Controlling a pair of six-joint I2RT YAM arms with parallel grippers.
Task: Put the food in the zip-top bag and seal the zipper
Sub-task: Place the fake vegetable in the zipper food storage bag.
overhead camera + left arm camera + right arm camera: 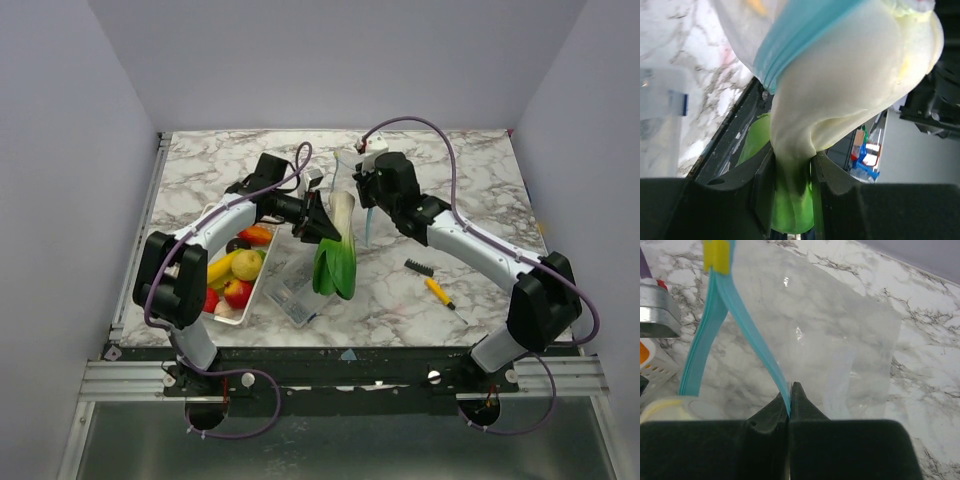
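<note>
On the marble-patterned tabletop (470, 180), only the overhead view shows the layout. A white slotted tray (255, 293) at the left holds a red apple (238, 292), a yellow fruit (247, 265), a banana (222, 268) and an orange-red piece (257, 235). A clear rigid box (293, 295) lies just beside the tray, and a black comb-like piece and a yellow-handled screwdriver lie well apart to the right.

The wrist views give the grips. The left gripper (792, 175) is partly open, its fingers (765, 185) clamped on the long white-and-green toy leek (850, 85) where white turns to green. The leek is held off the table, white end up.

The right gripper (790, 395) is fully closed, pinching the light blue zipper strip (747, 325) of the clear floppy zip-top bag (835, 345), which hangs open with a yellow slider (717, 255) at the strip's far end.

The left wrist view shows the blue strip lying across the leek's white end. Whether that end is already inside the mouth, I cannot tell.
</note>
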